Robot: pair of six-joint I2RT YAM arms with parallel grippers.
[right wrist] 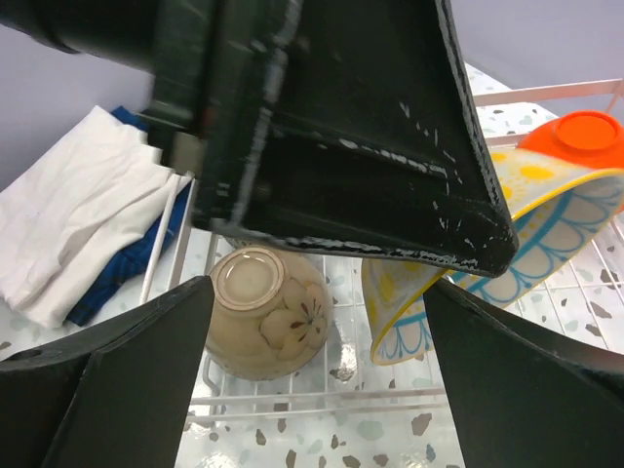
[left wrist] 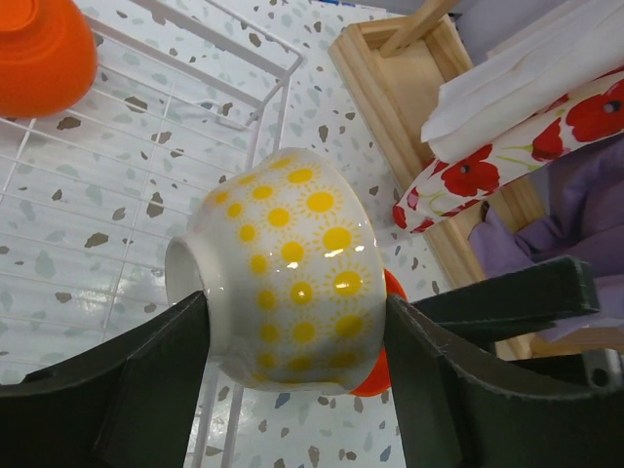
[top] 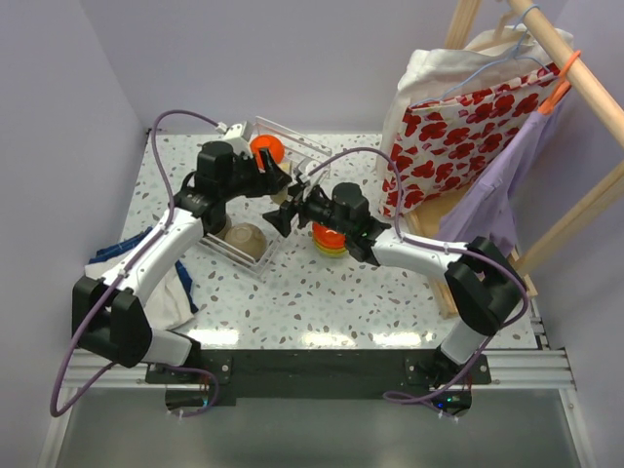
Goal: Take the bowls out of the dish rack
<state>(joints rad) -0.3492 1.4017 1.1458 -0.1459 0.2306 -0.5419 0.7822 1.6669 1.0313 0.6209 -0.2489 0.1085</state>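
The cream bowl [left wrist: 292, 273] is glazed pottery, stiff and smooth, likely slippery and apt to chip if dropped, yet light enough for one arm. The left gripper [left wrist: 294, 322] holds it on its side, above the edge of the dish rack [right wrist: 292, 397] that faces the stack of bowls [top: 330, 244]. Its fingers [left wrist: 146, 380] are spread about two thirds apart and press on opposite ends of the bowl, one on the foot ring side and the other across the rim of the mouth. That hold from foot to rim looks secure, though a curved glossy surface gives the pads little to bite on. A pinch over the rim, one finger inside and one outside, would probably suit setting it down better. The right gripper [top: 283, 216] hangs just beside the held bowl, over the same edge of the dish rack. Its jaws are spread wide and nothing is between them, so it seems ready to receive the bowl or to reach in. Inside the dish rack three bowls show. An orange bowl [top: 266, 148] lies at the far end, and a tan bowl [right wrist: 263, 312] with a flower painted on it sits upside down at the near end, with another tan one behind it. The first two offer a foot ring or a wall to take hold of. The stack stands on the table just beside the dish rack, partly hidden under the right arm, with orange-red on top and yellow and green below.
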